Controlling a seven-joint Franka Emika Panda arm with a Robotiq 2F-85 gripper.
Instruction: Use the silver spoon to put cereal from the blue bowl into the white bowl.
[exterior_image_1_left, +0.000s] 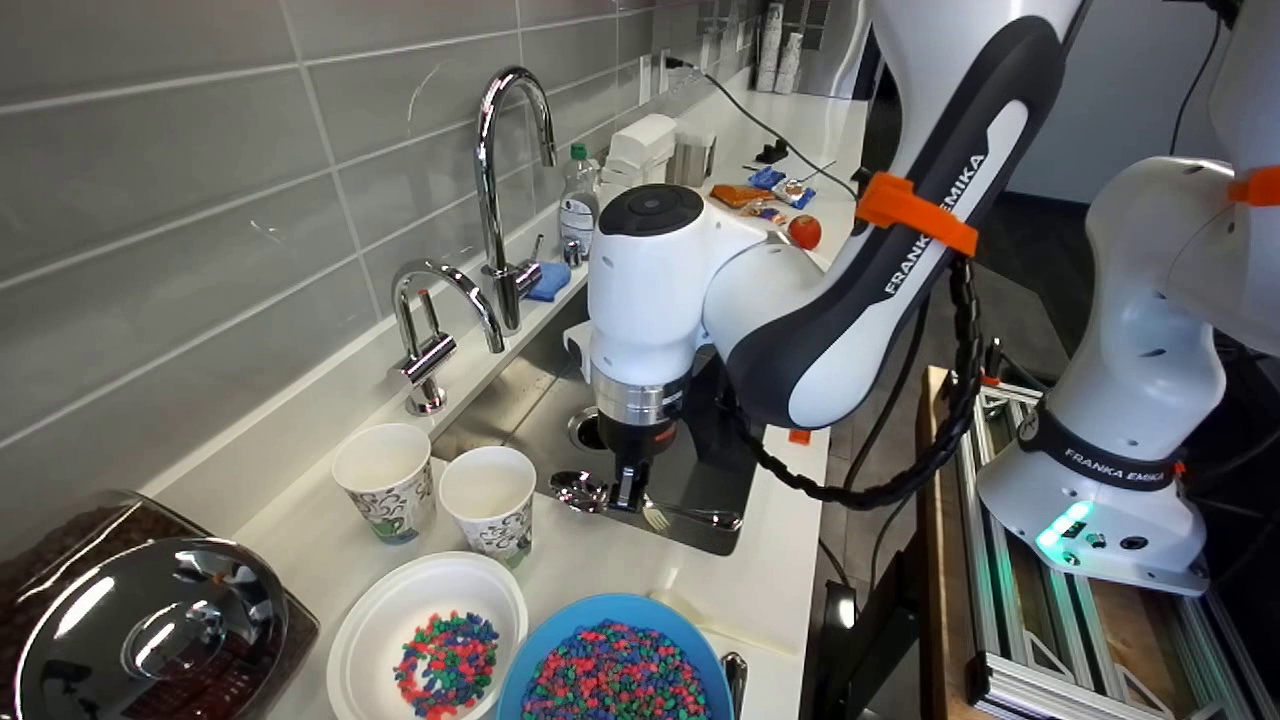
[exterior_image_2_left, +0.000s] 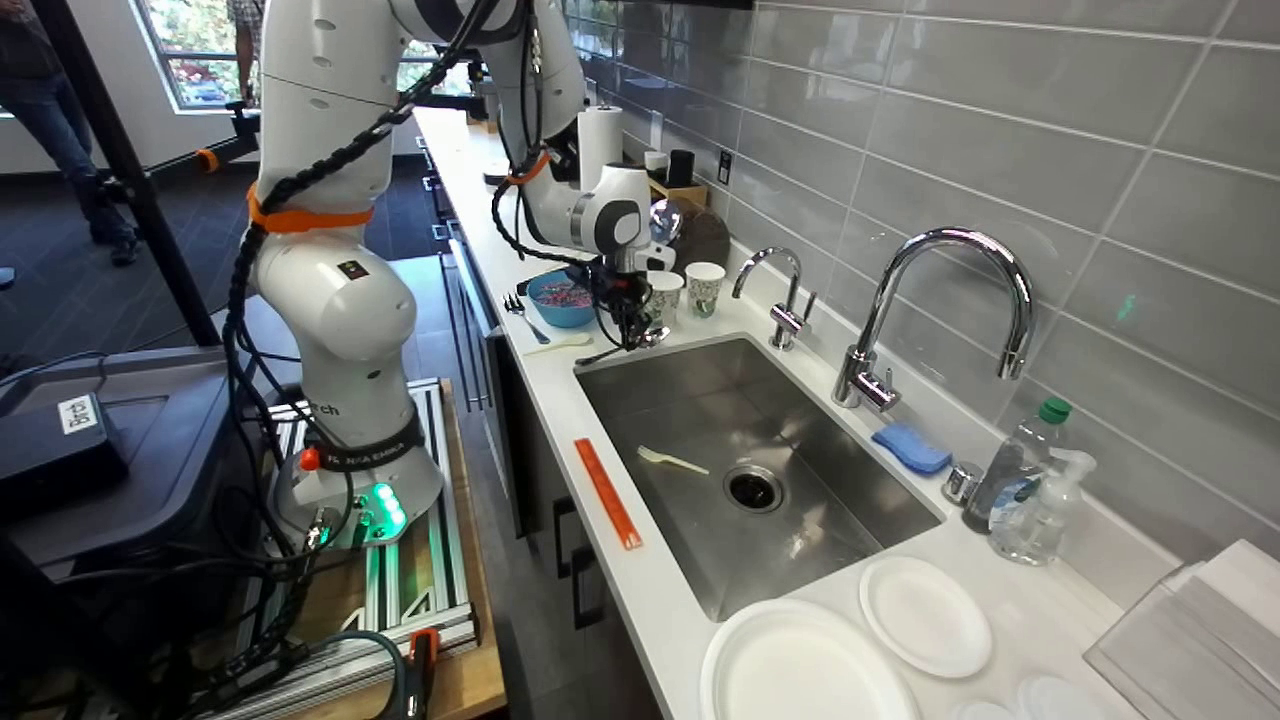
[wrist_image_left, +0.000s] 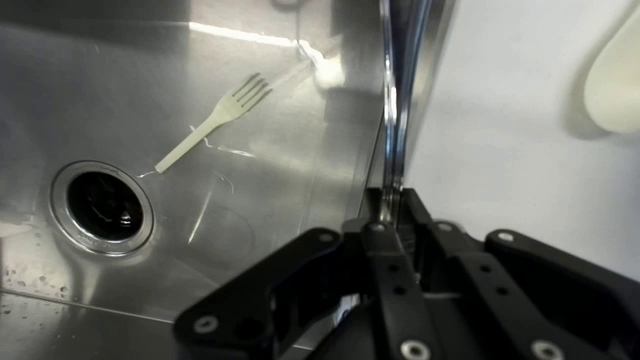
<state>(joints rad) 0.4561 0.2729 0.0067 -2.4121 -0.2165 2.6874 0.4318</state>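
Observation:
My gripper (exterior_image_1_left: 627, 497) is shut on the silver spoon (exterior_image_1_left: 578, 492) at the sink's near edge; the gripper (exterior_image_2_left: 632, 335) and spoon (exterior_image_2_left: 655, 338) also show in an exterior view. In the wrist view the fingertips (wrist_image_left: 395, 200) pinch the shiny handle (wrist_image_left: 400, 100), which points away from the jaws; the spoon's bowl is out of that view. The blue bowl (exterior_image_1_left: 515, 665) holds much multi-coloured cereal (exterior_image_1_left: 615, 675). The white bowl (exterior_image_1_left: 372, 625) beside it holds a smaller heap of cereal (exterior_image_1_left: 448, 660). The blue bowl (exterior_image_2_left: 562, 315) stands behind the gripper in an exterior view; there the white bowl is hidden.
Two patterned paper cups (exterior_image_1_left: 390, 485) (exterior_image_1_left: 492, 505) stand between the bowls and the small faucet (exterior_image_1_left: 430, 370). A pale plastic fork (exterior_image_2_left: 672, 460) lies in the sink (exterior_image_2_left: 640, 540). A pale utensil (exterior_image_2_left: 560, 343) and a silver fork (exterior_image_2_left: 522, 315) lie near the blue bowl.

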